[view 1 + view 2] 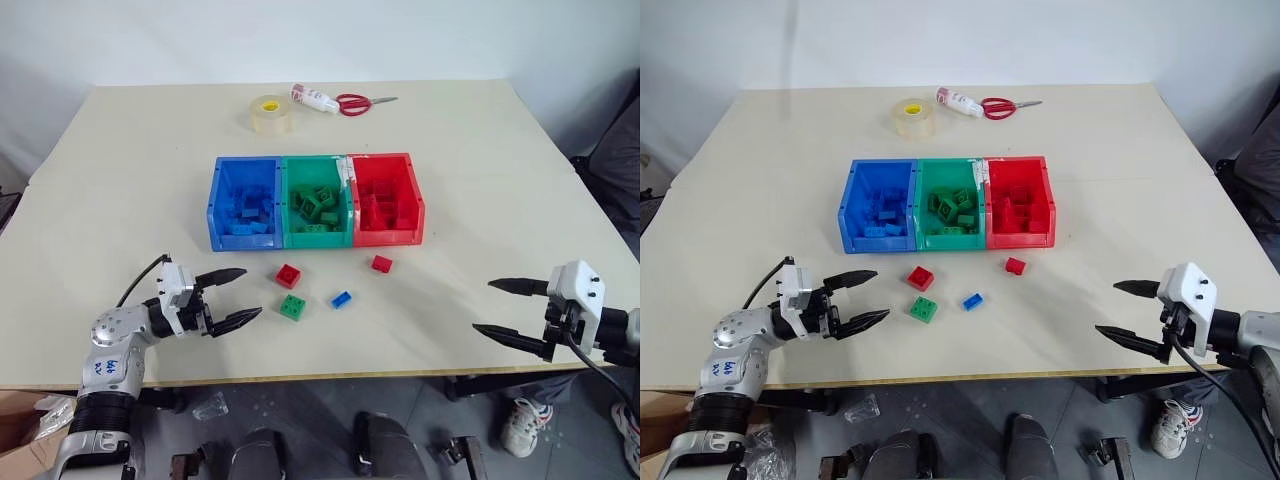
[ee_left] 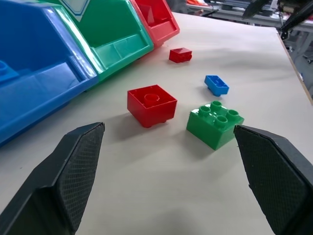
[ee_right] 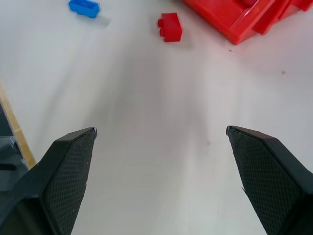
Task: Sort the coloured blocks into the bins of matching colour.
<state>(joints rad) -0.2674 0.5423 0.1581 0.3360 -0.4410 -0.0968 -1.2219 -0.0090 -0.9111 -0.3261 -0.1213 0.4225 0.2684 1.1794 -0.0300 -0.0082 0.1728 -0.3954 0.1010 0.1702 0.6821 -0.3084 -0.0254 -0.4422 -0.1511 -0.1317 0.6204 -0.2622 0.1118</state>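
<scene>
Three joined bins sit mid-table: blue bin point(image 1: 245, 203), green bin point(image 1: 316, 203), red bin point(image 1: 385, 199), each holding several blocks of its own colour. On the table in front of them lie a red block point(image 1: 288, 276), a green block point(image 1: 293, 307), a small blue block point(image 1: 341, 299) and a second red block point(image 1: 381, 264). My left gripper point(image 1: 236, 297) stands open and empty near the front edge, left of the loose blocks and pointing at them. At the front right my right gripper point(image 1: 500, 308) is open and empty, well away from the blocks.
A tape roll point(image 1: 270, 113), a glue bottle point(image 1: 314, 98) and red-handled scissors point(image 1: 358, 103) lie at the table's far edge. The table's front edge point(image 1: 330, 375) runs just under both grippers.
</scene>
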